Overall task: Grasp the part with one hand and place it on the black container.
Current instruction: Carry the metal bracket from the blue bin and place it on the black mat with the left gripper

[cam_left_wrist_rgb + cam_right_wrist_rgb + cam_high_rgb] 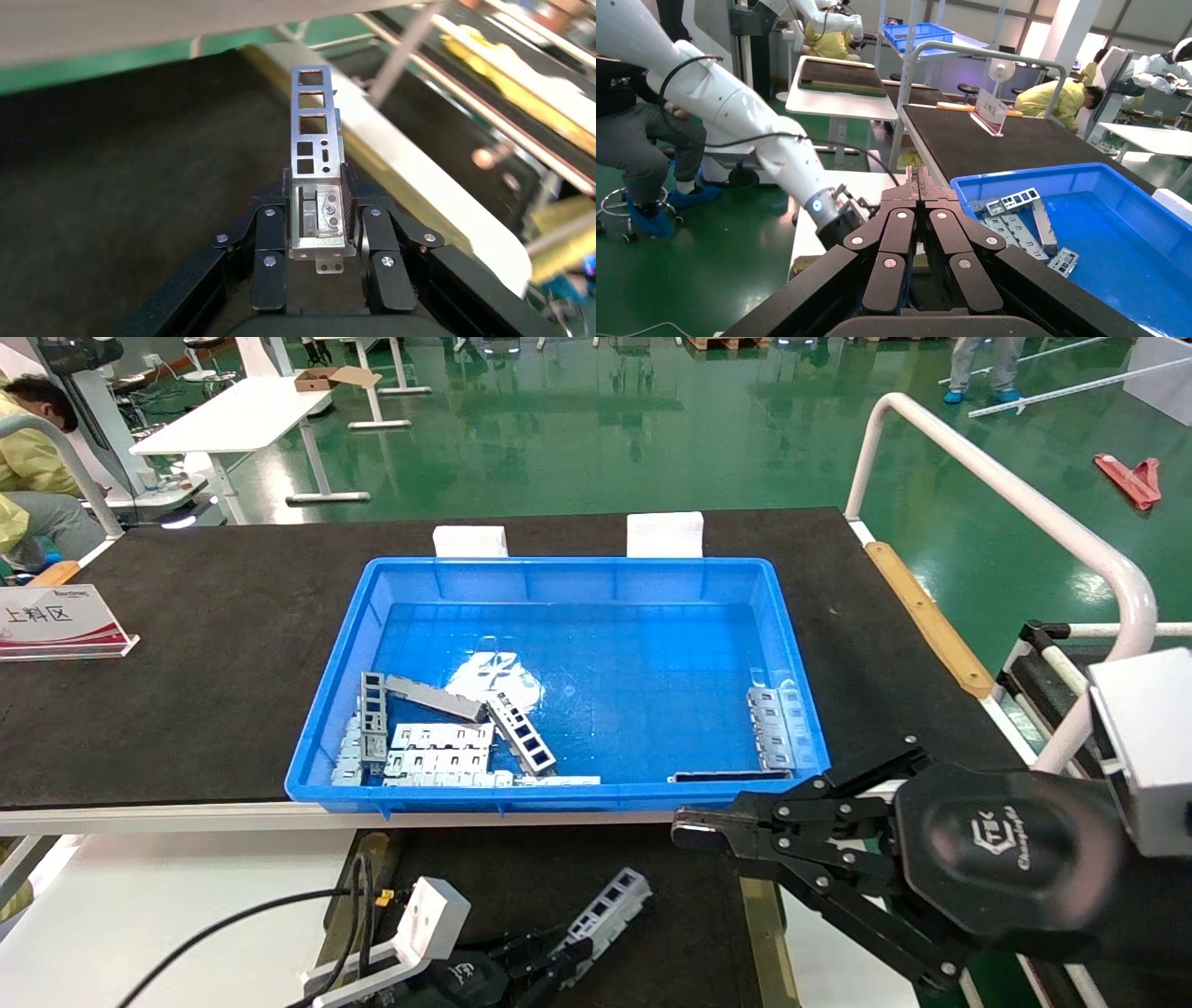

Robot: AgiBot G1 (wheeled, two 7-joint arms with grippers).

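Green factory floor behind, dark matted bench up front with a blue crate on it; lower black tray sits nearer the robot, below the bench edge, with a tan strip along its right side.

Left gripper is low, near 6 o'clock in the head view, over the tray. Fingers are closed on one end of the part; left wrist view confirms it, pads pinching both side walls of the bar at its base.

Key relation: the part's long axis runs out from the fingertips toward roughly 1 o'clock in the head view, free end pointing at the crate and, I think, raised off the tray. Cannot tell whether any of it touches the black surface. Bar is in line with the gripper, not across it.

Judgement: grasp step is done, placing is what remains. Free end sticks well past the fingers, so it likely meets the tray first if the wrist drops flat; tilt matters more than sideways position. The tan strip is near at 3 o'clock, worth staying left of it.

Right gripper hangs by the crate's near-right corner, around 4 o'clock, fingers drawn together, nothing in them. Idle; right arm is clearly the nearer one.

More parts lie in the crate's near-left corner, some at its right wall.
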